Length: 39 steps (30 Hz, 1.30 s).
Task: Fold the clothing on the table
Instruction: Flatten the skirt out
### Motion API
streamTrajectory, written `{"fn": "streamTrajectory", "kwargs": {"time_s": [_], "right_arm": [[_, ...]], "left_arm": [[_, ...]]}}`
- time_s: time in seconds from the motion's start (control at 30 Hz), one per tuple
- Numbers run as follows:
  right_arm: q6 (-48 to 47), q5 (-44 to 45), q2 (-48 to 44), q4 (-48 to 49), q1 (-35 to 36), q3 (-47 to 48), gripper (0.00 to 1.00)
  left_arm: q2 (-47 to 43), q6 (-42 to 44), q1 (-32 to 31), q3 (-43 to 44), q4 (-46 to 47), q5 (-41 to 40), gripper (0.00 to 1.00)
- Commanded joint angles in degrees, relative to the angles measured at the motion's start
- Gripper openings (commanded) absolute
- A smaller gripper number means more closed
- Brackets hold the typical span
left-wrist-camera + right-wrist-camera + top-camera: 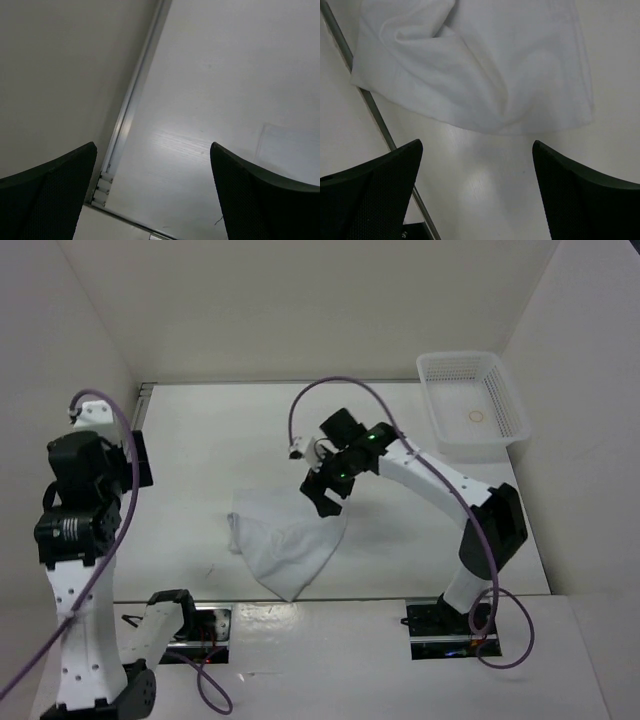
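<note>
Clothing (288,545): white, creased, bunched into a rough triangle; lay on the table (200,440) by its near edge, one corner across the rail.
Right gripper (476,145): just above the cloth's far edge, jaws spread, holding nothing.
Left gripper (152,145): spread wide, at the table's left side, well apart from the cloth.
Mesh basket (460,358): far right corner.

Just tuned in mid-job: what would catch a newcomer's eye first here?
The creased white clothing lies in a loose heap at the middle of the table's near edge. The right gripper hovers open by its far edge, holding nothing, while the left gripper stands open off at the left side. A white mesh basket sits in the far right corner.
</note>
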Motion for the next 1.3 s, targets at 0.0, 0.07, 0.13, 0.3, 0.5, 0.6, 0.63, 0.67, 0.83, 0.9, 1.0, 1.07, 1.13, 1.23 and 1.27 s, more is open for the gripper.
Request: {"fn": "streamTrajectory", "kwargs": {"time_s": [0.0,0.07,0.13,0.3,0.5,0.6,0.63,0.67,0.83,0.9,1.0,1.07,1.13,1.23,1.27], "right_arm": [[-0.3,6.3,4.0,-0.2,7.8,2.8,0.94],[0.2,7.6,6.8,1.3,13.0,2.8,0.94],[0.2,8.7,9.0,3.3,15.7,2.8,0.94],[0.2,5.9,15.4,6.2,18.7,2.3,0.93],[-0.3,6.4,18.3,12.3,19.8,-0.9,0.93],[-0.3,8.1,21.0,15.4,19.8,-2.0,0.86],[0.3,8.7,22.4,16.1,19.8,-2.0,0.81],[1.0,9.5,23.2,17.5,19.8,-2.0,0.74],[4.8,14.7,26.2,20.6,15.7,-2.0,0.0],[6.3,16.7,26.2,21.8,13.5,-1.3,0.0],[8.8,19.4,26.7,22.4,7.9,1.5,0.0],[10.0,23.5,27.2,22.9,4.0,4.4,0.0],[10.1,27.5,27.9,22.9,1.9,7.1,0.0],[9.1,30.1,28.7,23.7,-1.2,10.6,0.0],[8.6,30.1,29.2,23.7,-1.8,11.7,0.0]], "left_arm": [[-4.5,-2.0,3.2,-4.9,-1.9,-5.1,1.0],[-8.5,-0.6,3.2,-7.1,-1.9,-7.9,1.0],[-11.6,-0.1,3.2,-10.1,-1.9,-9.1,1.0],[-21.0,-0.6,4.5,-11.2,-3.2,-10.2,1.0],[-23.3,-0.1,5.1,-11.8,-7.7,-4.3,1.0],[-22.6,-0.1,6.2,-14.3,-8.2,-3.4,1.0],[-22.6,0.4,6.2,-14.3,-8.2,-3.4,1.0],[-22.6,0.4,6.2,-14.3,-8.2,-2.6,1.0],[-22.1,3.4,6.2,-12.3,-5.4,-3.2,1.0],[-20.7,4.0,6.2,-11.7,-4.1,-3.2,1.0],[-18.4,5.3,6.2,-11.7,-2.7,-1.6,1.0],[-17.1,5.9,6.2,-11.7,-0.9,-1.1,1.0],[-16.4,6.5,6.2,-12.4,1.2,-1.1,1.0],[-14.9,7.6,6.2,-12.4,3.5,0.0,1.0],[-14.0,7.6,6.2,-12.4,3.5,0.8,1.0]]}}
